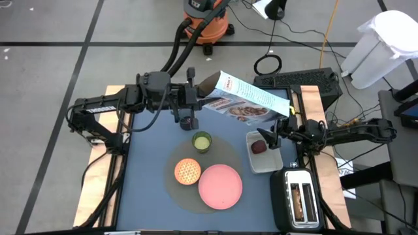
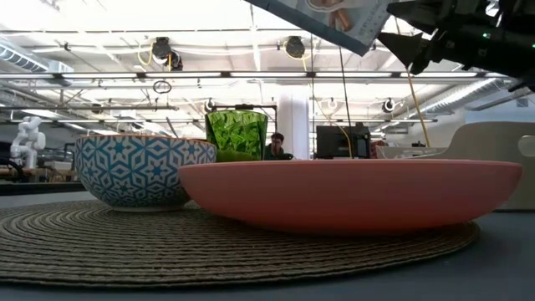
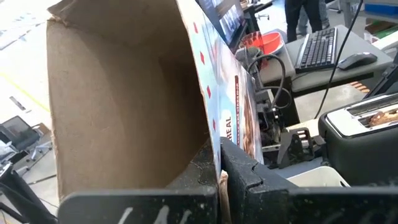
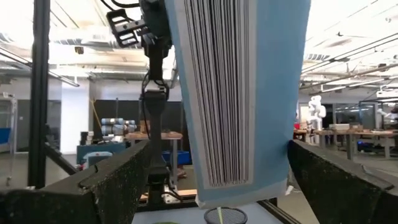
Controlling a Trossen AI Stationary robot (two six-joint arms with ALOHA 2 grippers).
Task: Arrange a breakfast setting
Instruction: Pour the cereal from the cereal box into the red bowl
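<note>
The cereal box point(image 1: 247, 101) hangs slanted over the table's far side, its open end in my left gripper point(image 1: 194, 99), which is shut on it. My right gripper point(image 1: 271, 132) is open by the box's closed end point(image 4: 239, 124), one finger on either side of it. On the round grey mat point(image 1: 175, 196) stand the pink plate point(image 1: 220, 186), an orange bowl point(image 1: 187, 171) with a blue-patterned outside point(image 2: 138, 171), and the green cup point(image 1: 202, 141). A dark mug point(image 1: 188, 122) stands on the table below my left gripper. The dark red fruit point(image 1: 259, 147) lies in a white tub. My left gripper pinches one wall of the box at its open end point(image 3: 219, 167), one finger inside the mouth and one on the printed outside. The fingers come level from the table's left. The box is lifted clear and reaches away toward the table's right. My right gripper's finger point(image 4: 323, 174) is close to the box's edge; I cannot tell whether it touches.
The white tub point(image 1: 268, 163) stands right of the mat, with the black toaster point(image 1: 297, 199) holding toast at the near right. Beyond the table's far edge are a keyboard point(image 1: 297, 79) and an orange shop vacuum point(image 1: 206, 19).
</note>
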